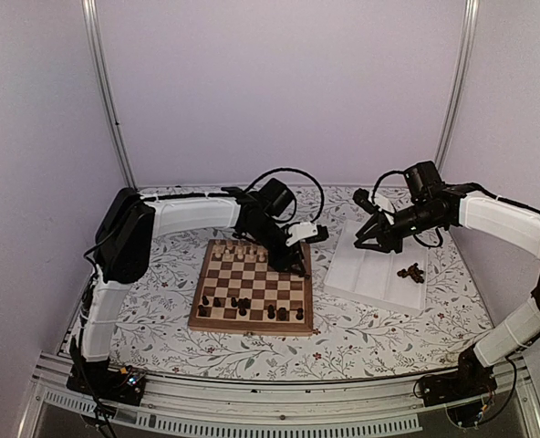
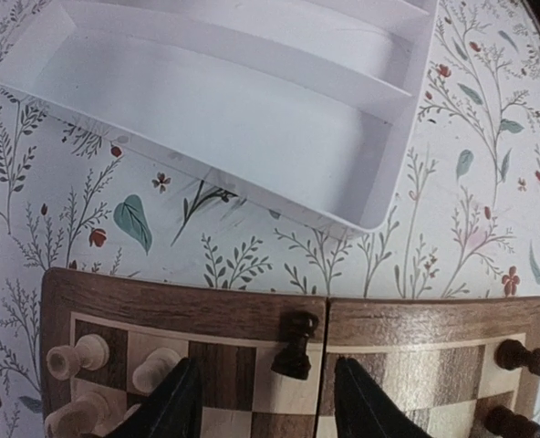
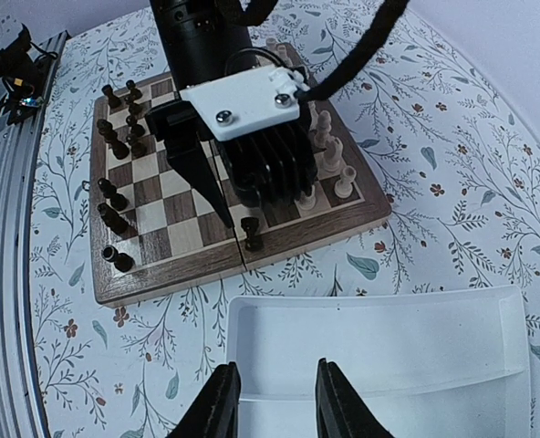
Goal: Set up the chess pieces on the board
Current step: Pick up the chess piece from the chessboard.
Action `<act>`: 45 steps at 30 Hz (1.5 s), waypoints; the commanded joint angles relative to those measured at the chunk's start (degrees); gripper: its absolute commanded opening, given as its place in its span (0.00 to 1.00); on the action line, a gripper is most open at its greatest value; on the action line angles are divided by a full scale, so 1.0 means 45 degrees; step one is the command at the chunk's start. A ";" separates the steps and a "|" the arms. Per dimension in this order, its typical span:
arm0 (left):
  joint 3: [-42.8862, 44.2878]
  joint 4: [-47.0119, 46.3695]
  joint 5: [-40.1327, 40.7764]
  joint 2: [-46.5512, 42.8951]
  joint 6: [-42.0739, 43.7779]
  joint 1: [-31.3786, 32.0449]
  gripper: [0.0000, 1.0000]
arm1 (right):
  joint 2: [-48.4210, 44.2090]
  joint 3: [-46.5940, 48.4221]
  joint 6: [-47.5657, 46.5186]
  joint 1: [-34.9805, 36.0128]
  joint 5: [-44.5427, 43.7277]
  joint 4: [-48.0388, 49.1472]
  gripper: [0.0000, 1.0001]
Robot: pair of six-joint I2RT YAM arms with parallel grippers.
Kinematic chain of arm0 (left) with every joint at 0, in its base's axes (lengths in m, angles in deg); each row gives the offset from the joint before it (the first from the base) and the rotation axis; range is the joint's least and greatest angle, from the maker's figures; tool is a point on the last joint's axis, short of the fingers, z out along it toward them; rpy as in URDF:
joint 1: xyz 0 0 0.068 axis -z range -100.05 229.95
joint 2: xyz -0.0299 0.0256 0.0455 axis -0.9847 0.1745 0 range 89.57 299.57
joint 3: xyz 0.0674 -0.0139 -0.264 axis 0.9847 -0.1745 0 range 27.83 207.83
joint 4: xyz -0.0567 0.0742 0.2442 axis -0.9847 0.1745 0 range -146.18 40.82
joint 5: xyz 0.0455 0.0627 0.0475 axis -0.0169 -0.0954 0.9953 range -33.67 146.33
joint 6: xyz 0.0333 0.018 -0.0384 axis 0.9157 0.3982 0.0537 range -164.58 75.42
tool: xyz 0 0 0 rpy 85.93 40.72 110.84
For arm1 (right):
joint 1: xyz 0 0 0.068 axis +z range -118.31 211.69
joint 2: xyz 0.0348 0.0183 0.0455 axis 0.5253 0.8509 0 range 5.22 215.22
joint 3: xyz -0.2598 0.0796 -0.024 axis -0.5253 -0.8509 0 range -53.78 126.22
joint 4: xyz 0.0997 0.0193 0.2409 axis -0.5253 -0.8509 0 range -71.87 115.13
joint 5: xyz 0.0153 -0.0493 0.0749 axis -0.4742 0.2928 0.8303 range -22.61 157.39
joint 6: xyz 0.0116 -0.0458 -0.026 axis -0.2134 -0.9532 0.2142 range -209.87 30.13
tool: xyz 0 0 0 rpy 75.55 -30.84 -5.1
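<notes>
The board (image 1: 217, 321) lies mid-table. Several dark chess pieces (image 1: 243, 308) stand along its near rows, and pale ones (image 1: 238, 251) line the far row. My left gripper (image 1: 299, 266) hangs over the board's right edge, open. In the left wrist view one dark piece (image 2: 296, 345) stands upright on the board's wooden rim just past the open gripper (image 2: 265, 401), untouched. The same piece (image 3: 250, 234) shows in the right wrist view. A few dark pieces (image 1: 410, 272) lie on the white tray. My right gripper (image 1: 361, 241) hovers over that tray, open and empty (image 3: 277, 400).
The white ridged tray (image 1: 370, 274) sits right of the board, its corner close to the board's edge (image 2: 379, 219). Pale pieces (image 2: 78, 356) stand left of my left fingers, two dark ones (image 2: 524, 358) to their right. Floral cloth covers the table.
</notes>
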 commanded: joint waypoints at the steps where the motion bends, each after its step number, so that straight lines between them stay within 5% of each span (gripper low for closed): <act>1: 0.0314 0.0536 0.0043 0.0367 0.0412 0.0235 0.49 | 0.0002 -0.0141 -0.0105 -0.0022 -0.0001 0.0194 0.30; 19: 0.0421 0.0966 0.0591 0.1079 0.0751 0.0448 0.32 | 0.0326 -0.0129 -0.0107 -0.0011 -0.0100 0.0206 0.31; 23: 0.0247 0.1070 0.0804 0.1084 0.0835 0.0448 0.22 | 0.0299 -0.0069 -0.0054 -0.0024 -0.0039 0.0204 0.31; 31: -0.0364 0.0504 -0.0137 -0.0148 -0.0045 0.0322 0.13 | 0.0042 0.0951 0.1620 -0.0024 0.0215 0.0616 0.31; 35: -0.2595 -0.2418 -0.0078 -0.2313 -0.1598 0.0150 0.12 | 0.0219 0.1659 0.3295 -0.0009 0.0578 0.0782 0.32; 41: -0.7267 -0.9761 0.1122 -0.5804 -0.4147 0.0116 0.14 | 0.1360 0.2646 0.5544 -0.0094 0.1962 0.0239 0.34; 45: -0.7832 -1.0939 0.1659 -0.6154 -0.4561 0.0291 0.14 | 0.2711 0.3690 0.6611 -0.0070 0.4220 -0.0350 0.34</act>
